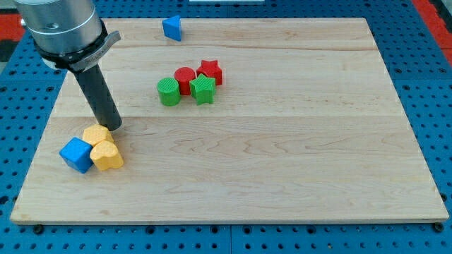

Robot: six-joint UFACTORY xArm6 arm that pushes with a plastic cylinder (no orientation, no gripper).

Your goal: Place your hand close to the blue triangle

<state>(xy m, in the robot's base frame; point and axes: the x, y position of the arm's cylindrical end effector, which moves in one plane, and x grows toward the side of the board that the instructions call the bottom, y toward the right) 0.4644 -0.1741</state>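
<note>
My tip [113,128] rests on the wooden worktop [282,162] near the view's left, just above a yellow block [95,135] and seemingly touching it. Beside that sit a yellow heart [106,156] and a blue cube [76,154]. The blue triangle [171,27] lies well apart, at the worktop's top edge. Near the middle cluster a green cylinder [168,92], red cylinder [185,77], green star [203,88] and red star [210,71]. No pincer shows; the arm ends in a bare rod holding nothing.
</note>
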